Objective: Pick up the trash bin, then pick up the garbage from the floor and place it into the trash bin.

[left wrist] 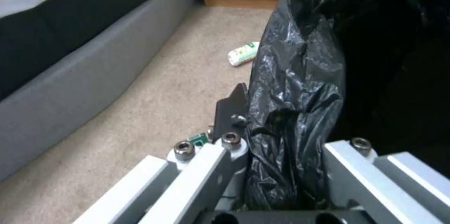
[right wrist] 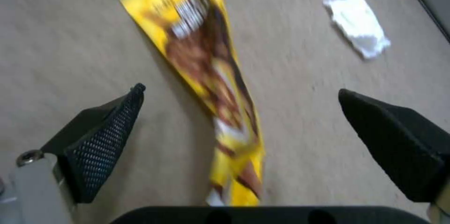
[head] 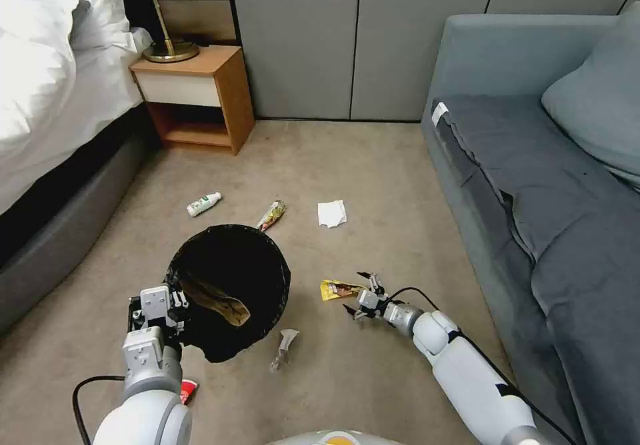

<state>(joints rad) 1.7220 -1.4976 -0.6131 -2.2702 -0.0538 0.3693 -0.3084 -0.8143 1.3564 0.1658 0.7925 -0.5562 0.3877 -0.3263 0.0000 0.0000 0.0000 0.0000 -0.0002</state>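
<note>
Now right claw (head: 358, 294) spread, astride yellow wrapper (right wrist: 206, 72)

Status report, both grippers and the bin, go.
Left gripper shut on trash bin rim. Right gripper open, straddling yellow wrapper on carpet. Nothing in the way.

Trash bin (head: 230, 292) left of wrapper (head: 339, 289) — bottle (head: 203, 204) and tissue (head: 331, 213) behind them.

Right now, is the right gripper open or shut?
Open: the right gripper has its fingers spread either side of the yellow wrapper on the carpet.
</note>
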